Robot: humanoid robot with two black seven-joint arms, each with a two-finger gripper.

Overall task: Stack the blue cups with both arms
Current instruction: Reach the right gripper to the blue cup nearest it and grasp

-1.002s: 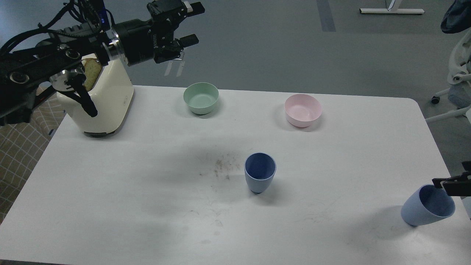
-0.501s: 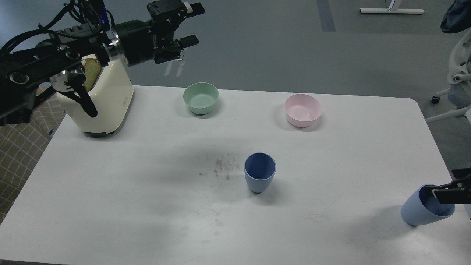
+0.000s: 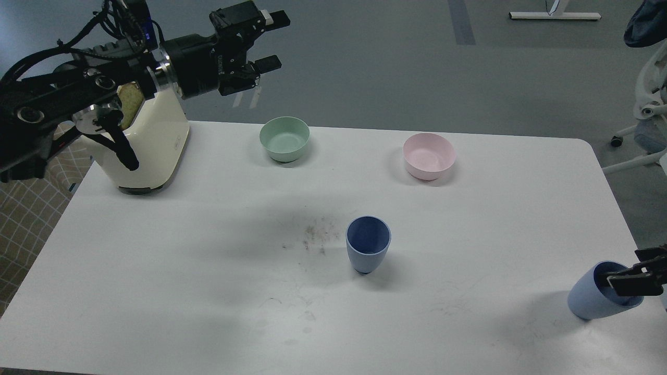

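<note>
One blue cup (image 3: 368, 245) stands upright at the middle of the white table (image 3: 182, 271). The second blue cup (image 3: 599, 297) stands near the table's front right corner and looks tilted to the right. My right gripper (image 3: 638, 269) comes in from the right edge, fingers apart. Its lower finger (image 3: 628, 284) reaches into that cup's mouth and its upper finger is outside the rim. My left gripper (image 3: 272, 41) is open and empty, high above the table's far edge, left of the green bowl.
A pale green bowl (image 3: 284, 138) and a pale pink bowl (image 3: 429, 155) stand along the far side. A cream toaster (image 3: 151, 143) with bread in it is at the far left, under my left arm. Crumbs (image 3: 315, 234) lie left of the middle cup.
My right gripper has dropped from above the right cup's rim down into its mouth. My left gripper has barely shifted. Both cups stay in place.
</note>
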